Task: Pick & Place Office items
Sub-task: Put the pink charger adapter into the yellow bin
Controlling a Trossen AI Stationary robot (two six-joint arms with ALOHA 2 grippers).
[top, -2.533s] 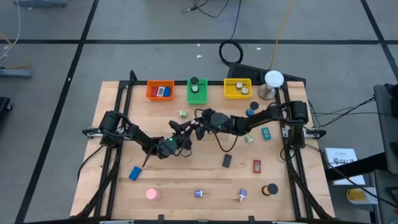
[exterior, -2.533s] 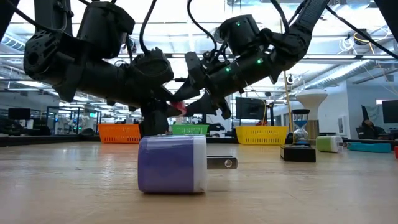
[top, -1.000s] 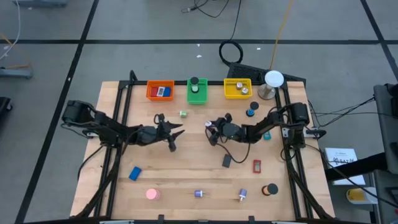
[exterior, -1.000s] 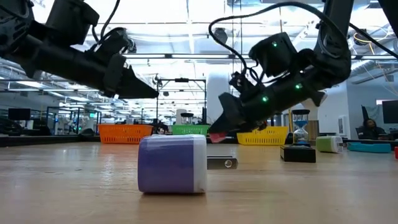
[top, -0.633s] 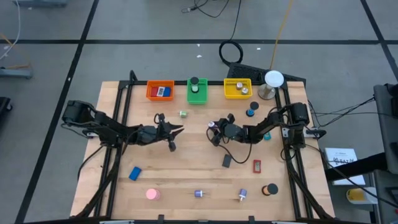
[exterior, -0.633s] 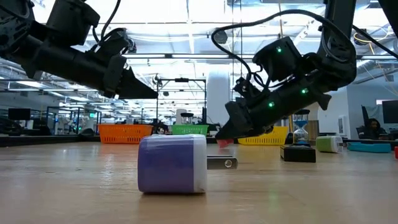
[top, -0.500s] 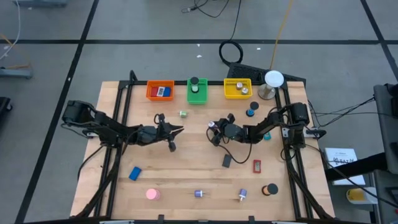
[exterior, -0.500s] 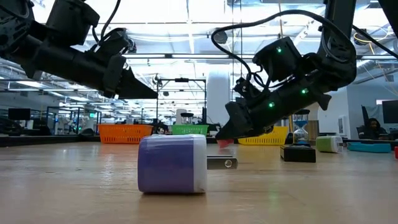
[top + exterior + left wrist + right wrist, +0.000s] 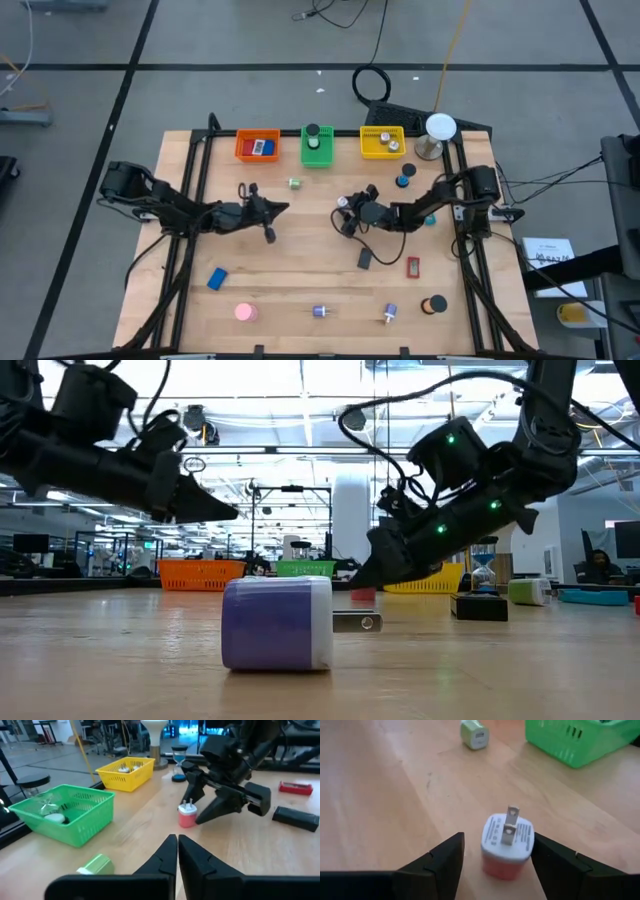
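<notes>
**Pink charger stands between my spread right fingers, in front of the green bin**

The table (image 9: pixel 300 290) is pale wood planking in a black frame, on a grey floor crossed by dark lines. Level across the top, the room behind is a long hall with rows of bright ceiling lights.

Seen from above, the orange bin (image 9: pixel 258 146) sits just left of the green bin (image 9: pixel 317 147). My left gripper (image 9: pixel 268 210) hovers in front of the green bin and to its left. Its fingers (image 9: pixel 170 851) are pressed together with nothing between them. A light green charger (image 9: pixel 295 183) lies just in front of the green bin, slightly left.

In front of the green bin and a little right, my right gripper (image 9: pixel 495 845) is spread wide. The pink charger (image 9: pixel 506 845) stands on the wood between its fingers (image 9: pixel 445 857), prongs up, with a gap on one side only. Its white face carries print too small to read.

Farther out from the green bin lie a blue block (image 9: pixel 217 278), a pink round piece (image 9: pixel 244 312), a purple charger (image 9: pixel 275 623), a black block (image 9: pixel 365 258) and a red block (image 9: pixel 413 267). The yellow bin (image 9: pixel 383 142) is just right of the green bin, and the white-domed stand (image 9: pixel 438 128) is beyond that.
</notes>
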